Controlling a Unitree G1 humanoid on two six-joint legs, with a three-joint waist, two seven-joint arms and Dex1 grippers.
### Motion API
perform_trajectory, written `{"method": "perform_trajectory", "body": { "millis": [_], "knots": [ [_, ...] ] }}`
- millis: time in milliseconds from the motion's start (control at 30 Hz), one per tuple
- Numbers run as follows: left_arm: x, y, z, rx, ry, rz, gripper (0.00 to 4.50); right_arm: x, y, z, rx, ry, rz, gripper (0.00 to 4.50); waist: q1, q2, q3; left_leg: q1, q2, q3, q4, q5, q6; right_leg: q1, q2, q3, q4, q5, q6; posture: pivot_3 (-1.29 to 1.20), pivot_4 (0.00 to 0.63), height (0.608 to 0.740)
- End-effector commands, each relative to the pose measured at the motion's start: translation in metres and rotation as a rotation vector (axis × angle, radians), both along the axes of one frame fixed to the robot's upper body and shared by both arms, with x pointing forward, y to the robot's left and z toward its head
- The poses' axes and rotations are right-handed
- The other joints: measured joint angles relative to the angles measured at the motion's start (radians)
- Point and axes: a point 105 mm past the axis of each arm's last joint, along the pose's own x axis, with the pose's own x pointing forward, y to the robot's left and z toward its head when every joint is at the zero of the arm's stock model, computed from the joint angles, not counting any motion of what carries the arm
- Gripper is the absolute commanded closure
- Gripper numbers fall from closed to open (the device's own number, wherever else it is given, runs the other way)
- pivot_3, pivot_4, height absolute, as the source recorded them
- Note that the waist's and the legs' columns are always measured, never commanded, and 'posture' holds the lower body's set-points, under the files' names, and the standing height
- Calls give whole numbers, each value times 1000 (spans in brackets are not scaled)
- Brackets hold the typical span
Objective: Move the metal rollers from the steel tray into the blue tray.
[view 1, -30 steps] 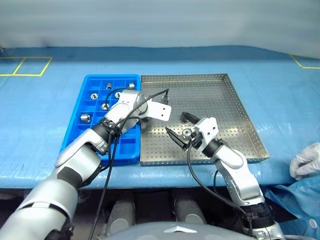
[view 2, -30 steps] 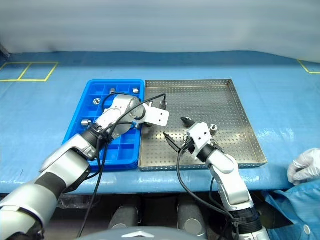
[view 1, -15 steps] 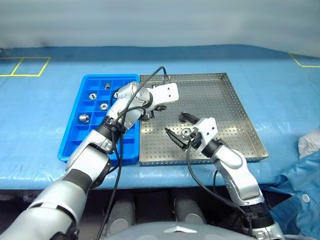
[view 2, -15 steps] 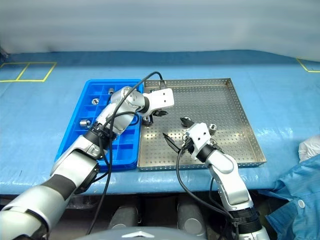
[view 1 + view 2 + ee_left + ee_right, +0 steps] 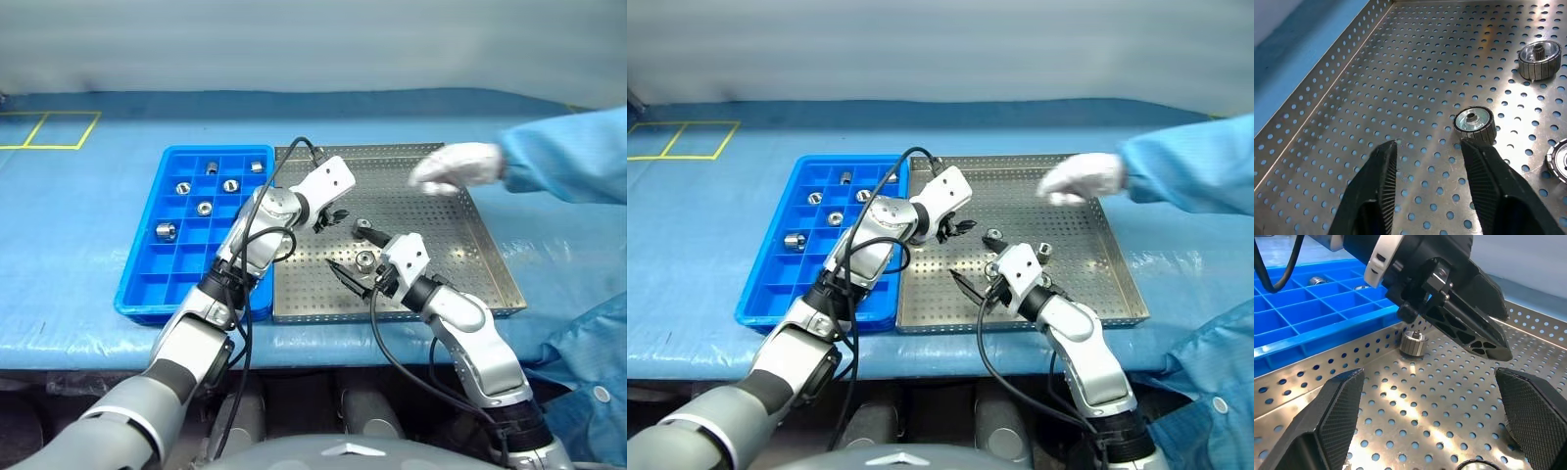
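The steel tray (image 5: 482, 223) lies to the right of the blue tray (image 5: 145, 286). Several metal rollers (image 5: 205, 208) sit in the blue tray's compartments. My left gripper (image 5: 331, 217) hangs over the steel tray's left part, open and empty. In the left wrist view its fingers (image 5: 1382, 171) stand apart above the perforated floor, with a roller (image 5: 1475, 125) just beyond one fingertip and another (image 5: 1539, 59) farther off. My right gripper (image 5: 354, 251) stands wide open low over the tray, a roller (image 5: 365, 259) on the floor between its fingers. One more roller (image 5: 1413, 342) rests by the tray's rim.
A person's white-gloved hand (image 5: 456, 164) on a blue sleeve (image 5: 568, 152) reaches in from the right over the steel tray's far right part. Blue cover (image 5: 88, 225) spreads around both trays, with yellow tape lines (image 5: 39, 132) at the far left.
My left gripper swung right from the blue tray's edge to over the steel tray, rolled, and opened. The person's gloved hand came in over the tray. My right arm stayed put.
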Motion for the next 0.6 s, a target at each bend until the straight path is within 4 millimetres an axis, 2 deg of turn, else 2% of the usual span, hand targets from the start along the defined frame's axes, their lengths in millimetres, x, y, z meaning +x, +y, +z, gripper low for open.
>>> {"method": "perform_trajectory", "body": {
  "millis": [33,100,300,600],
  "knots": [
    [-3,-5,15,-96,-36,17,589,-4,-2,15,-5,-32,17,0,2,0,0,0,0,0,0,0,0,0,0,0,0,0,0,25,150,740],
    [-3,-4,15,-129,-24,49,48,-6,-4,15,-19,-20,23,0,5,0,0,0,0,0,0,0,0,0,0,0,0,0,0,32,150,740],
    [-13,-2,14,-213,2,70,48,-8,-6,16,-45,-2,23,0,6,0,0,0,0,0,-1,0,0,0,0,0,-1,0,0,32,150,740],
    [-22,3,5,-212,23,72,48,-9,-9,14,-69,22,30,0,11,0,0,0,0,0,0,0,0,0,0,0,-1,0,0,42,150,740]
  ]
}}
